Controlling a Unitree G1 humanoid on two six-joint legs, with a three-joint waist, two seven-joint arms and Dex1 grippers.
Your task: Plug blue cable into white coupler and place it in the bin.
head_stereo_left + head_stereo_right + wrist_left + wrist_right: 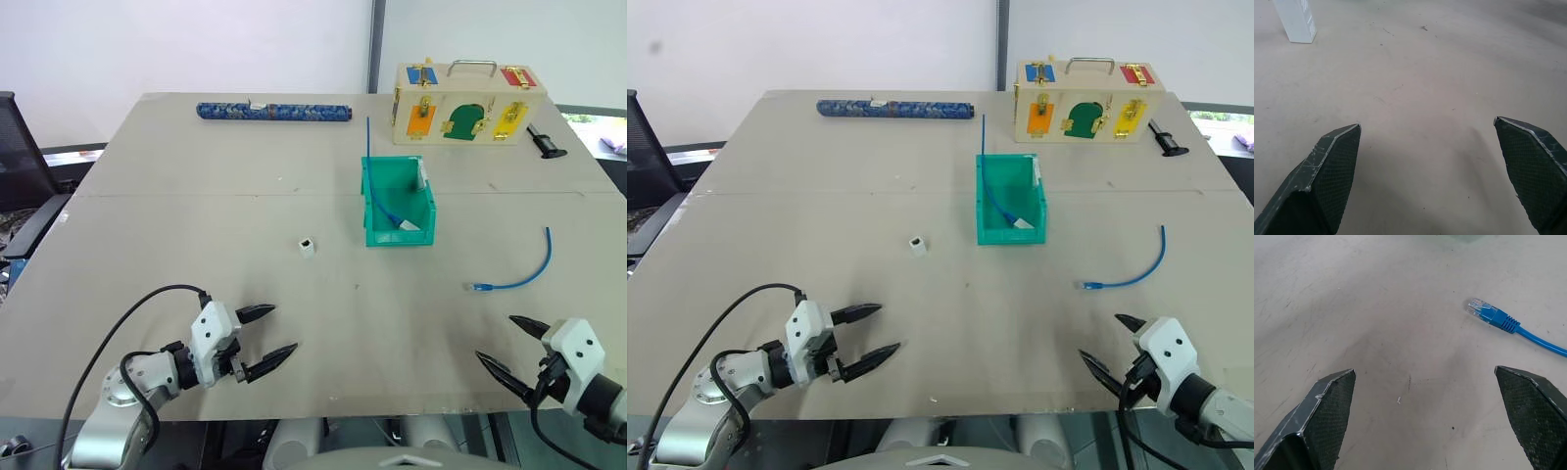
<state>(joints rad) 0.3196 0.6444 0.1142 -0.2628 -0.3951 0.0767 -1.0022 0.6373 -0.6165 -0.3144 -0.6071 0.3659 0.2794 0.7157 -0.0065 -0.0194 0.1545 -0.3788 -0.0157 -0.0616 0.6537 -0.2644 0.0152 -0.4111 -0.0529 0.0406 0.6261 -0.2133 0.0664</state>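
I see nothing done yet: both jaws gape empty, blue cable [513,275] lies at three o'clock, white coupler [308,246] at nine o'clock of the bin [397,230], unplugged.

Blue cable [1528,330] cut by right wrist view edge; white coupler [1297,20] top cropped.

1. A beige table [196,235] carries everything.
2. The white coupler [308,246] sits near its centre.
3. The bin [397,203] stands at the coupler's 2 o'clock.
4. The blue cable [517,273] curves at 4 o'clock from the bin.
5. A dark-blue patterned tube [273,113] lies at 11 o'clock along the far edge.
6. A wooden latch box [465,105] and a small black tool [543,141] occupy 1 o'clock.
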